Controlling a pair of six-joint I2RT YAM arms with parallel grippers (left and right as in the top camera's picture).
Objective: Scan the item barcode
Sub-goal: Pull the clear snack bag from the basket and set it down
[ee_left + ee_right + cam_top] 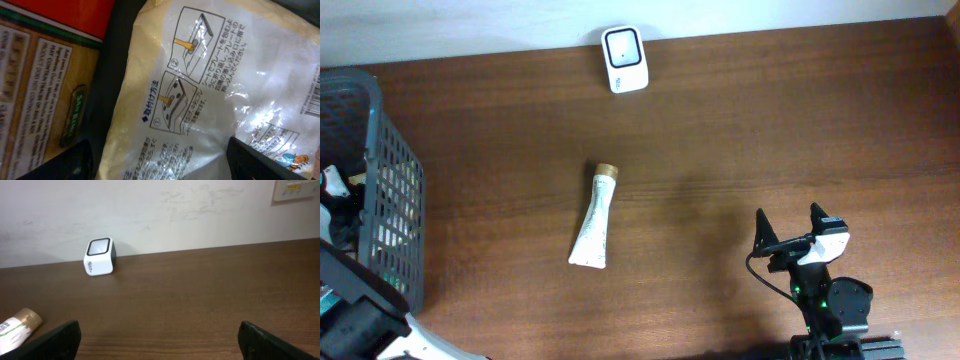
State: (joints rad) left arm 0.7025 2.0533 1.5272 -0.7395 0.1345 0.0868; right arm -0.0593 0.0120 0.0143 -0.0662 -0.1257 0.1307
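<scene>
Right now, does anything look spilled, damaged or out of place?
Nothing stands out. The tube lies flat on the table, cap toward the scanner, and looks intact; the basket stands upright at the left edge. No spill visible.

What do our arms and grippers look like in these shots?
The right gripper has two black tapered fingers on a white block. Behind it is a black body with a green light and a looping black cable. The left arm is a black link with a white section below. Of the left gripper, only dark fingertips show.
</scene>
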